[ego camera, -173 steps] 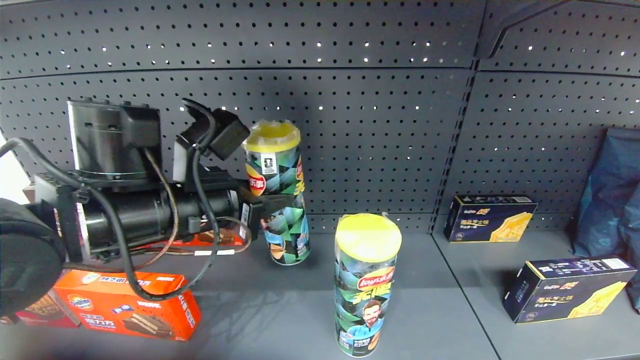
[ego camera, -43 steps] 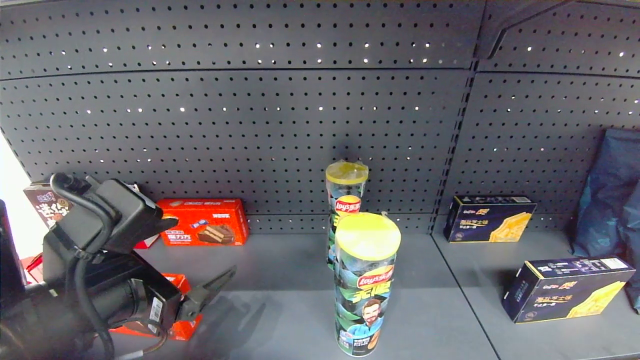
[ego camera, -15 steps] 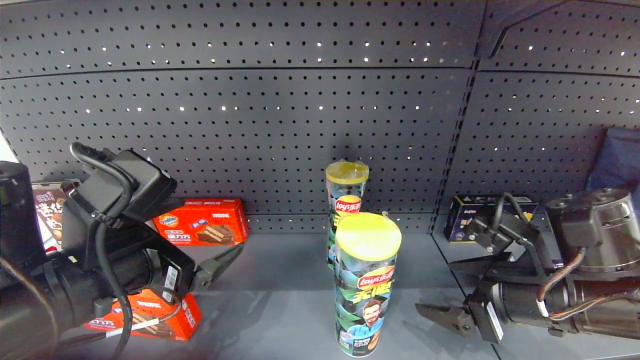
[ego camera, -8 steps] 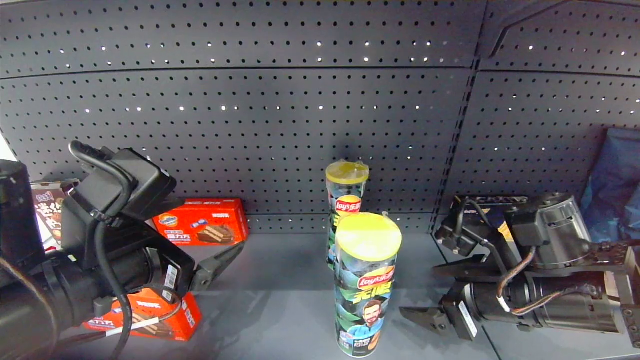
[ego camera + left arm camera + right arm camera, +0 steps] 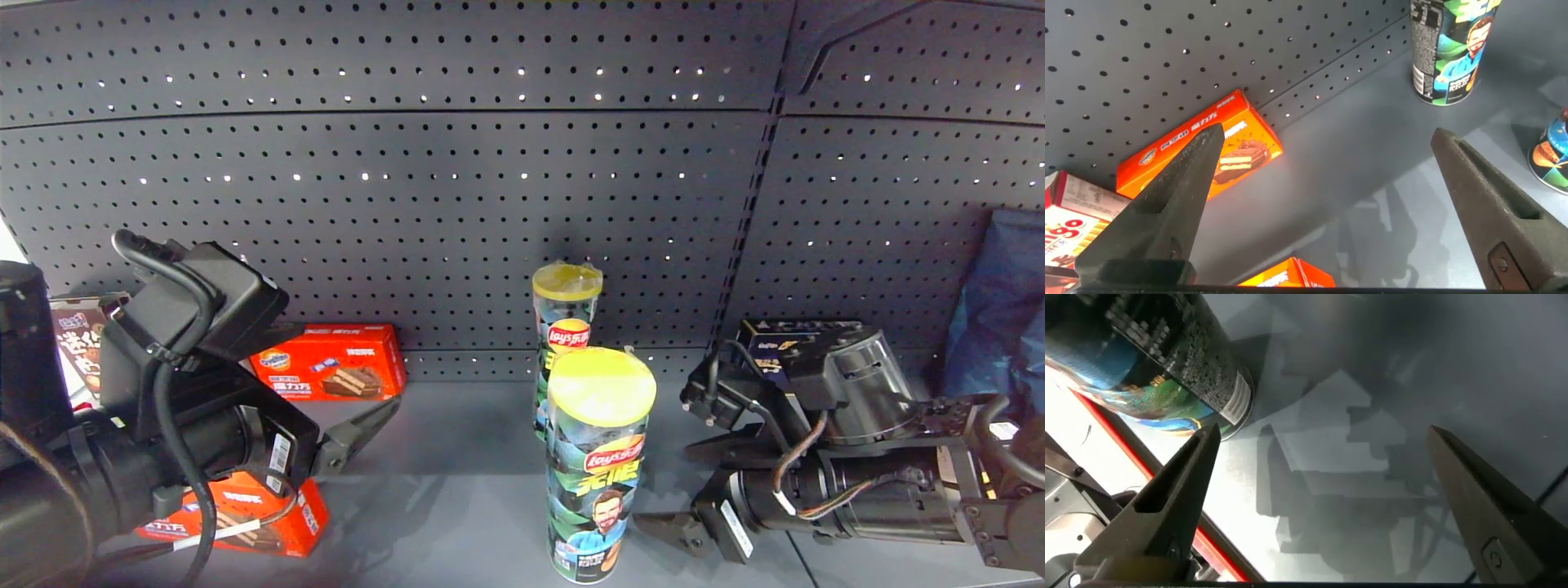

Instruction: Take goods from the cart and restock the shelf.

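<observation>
You're in a shop aisle, basically.
You've got a dark metal shelf (image 5: 457, 490) with a pegboard back (image 5: 408, 204), stocked with chip cans (image 5: 600, 457), orange snack boxes (image 5: 335, 371) and blue bags (image 5: 1000, 302).

The front chip can (image 5: 598, 474) and the rear chip can (image 5: 563, 327) carry yellow lids over green, black and blue angular patterns. The rear wafer box (image 5: 331, 373) and front wafer box (image 5: 245, 523) are orange, the bag (image 5: 996, 310) dark blue, the perforated back panel (image 5: 408, 204) dark grey.

left end effector (image 5: 1324, 135): fingers spread wide | right end effector (image 5: 1323, 431): fingers spread wide
</observation>
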You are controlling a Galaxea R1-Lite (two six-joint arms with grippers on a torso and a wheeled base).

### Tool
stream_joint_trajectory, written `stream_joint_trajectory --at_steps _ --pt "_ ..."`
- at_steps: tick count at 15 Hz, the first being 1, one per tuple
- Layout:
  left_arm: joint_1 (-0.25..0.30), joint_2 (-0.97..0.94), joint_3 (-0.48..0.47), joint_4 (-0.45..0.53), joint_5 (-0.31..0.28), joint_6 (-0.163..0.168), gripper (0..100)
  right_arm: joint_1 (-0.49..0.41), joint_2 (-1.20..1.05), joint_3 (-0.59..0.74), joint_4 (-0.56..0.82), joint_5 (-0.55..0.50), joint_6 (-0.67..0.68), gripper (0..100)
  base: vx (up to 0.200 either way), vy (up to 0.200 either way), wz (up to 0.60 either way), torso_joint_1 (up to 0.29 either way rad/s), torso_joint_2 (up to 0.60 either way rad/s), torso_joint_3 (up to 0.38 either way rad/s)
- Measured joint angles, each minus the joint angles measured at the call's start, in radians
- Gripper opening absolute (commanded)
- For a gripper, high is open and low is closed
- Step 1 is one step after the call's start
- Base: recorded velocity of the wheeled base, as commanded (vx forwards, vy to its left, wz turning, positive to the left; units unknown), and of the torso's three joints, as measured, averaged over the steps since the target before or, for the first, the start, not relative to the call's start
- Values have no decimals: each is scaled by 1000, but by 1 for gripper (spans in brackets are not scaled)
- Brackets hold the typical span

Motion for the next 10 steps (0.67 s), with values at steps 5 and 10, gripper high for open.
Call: stream_joint_trajectory --at_steps 5,10 --pt "1 0 0 0 0 0 100 24 22 -12 0 0 0 100 0 0 0 0 0 0" --pt "1 0 0 0 0 0 100 41 27 -10 -1 0 1 100 0 0 0 0 0 0"
